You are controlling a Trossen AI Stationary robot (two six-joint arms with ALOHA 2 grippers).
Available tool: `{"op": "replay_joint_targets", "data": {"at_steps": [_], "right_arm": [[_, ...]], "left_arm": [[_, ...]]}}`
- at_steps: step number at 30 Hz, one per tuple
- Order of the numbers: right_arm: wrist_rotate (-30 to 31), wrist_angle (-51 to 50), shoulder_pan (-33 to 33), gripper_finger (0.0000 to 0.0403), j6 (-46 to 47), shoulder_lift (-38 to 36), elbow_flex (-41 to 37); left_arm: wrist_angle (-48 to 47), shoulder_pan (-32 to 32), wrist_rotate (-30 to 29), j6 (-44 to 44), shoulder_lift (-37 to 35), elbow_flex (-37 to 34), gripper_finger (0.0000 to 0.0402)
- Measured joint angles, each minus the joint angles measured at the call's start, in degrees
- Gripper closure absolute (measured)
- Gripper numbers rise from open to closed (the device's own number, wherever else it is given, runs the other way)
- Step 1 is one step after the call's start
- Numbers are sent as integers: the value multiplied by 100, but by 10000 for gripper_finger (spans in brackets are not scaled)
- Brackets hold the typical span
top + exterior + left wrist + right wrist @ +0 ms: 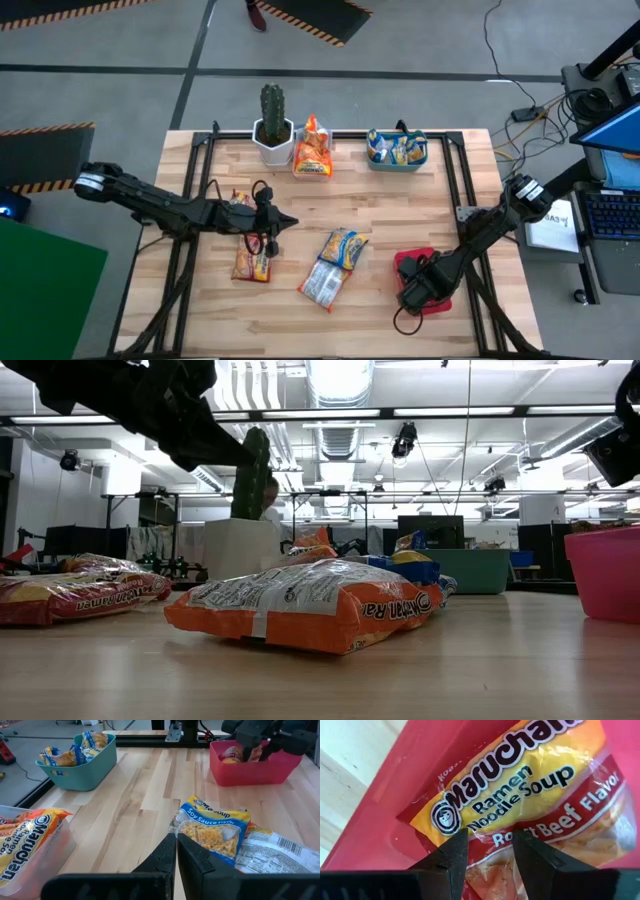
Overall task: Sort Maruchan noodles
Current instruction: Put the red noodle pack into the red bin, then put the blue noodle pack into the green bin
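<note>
Counter (400, 220): loose Maruchan noodles (334, 262) lie mid-surface — more in the teal bin (397, 152).
Red bin (424, 283): holds a beef packet (530, 785).
Right gripper (487, 852): fingers narrowly apart, tips over that packet.
Left gripper (176, 851): fingers pressed together — empty.

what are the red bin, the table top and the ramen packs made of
Red bin: looks like moulded plastic, smooth with a slight sheen. Table top: pale wood planks, visible grain and seams, matte. Blue soy sauce pack and the other packs: thin printed plastic film, crinkled and glossy.
</note>
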Motion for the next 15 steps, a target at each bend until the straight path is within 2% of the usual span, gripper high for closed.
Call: {"op": "replay_joint_targets", "data": {"at_steps": [7,15], "right_arm": [[223,-301,0,259,139,-411,190],[1481,-355,-166,259,-37,-1228,422]], "left_arm": [[49,0,0,0,0,0,402],[159,0,-1,1,0,0,402]]}}
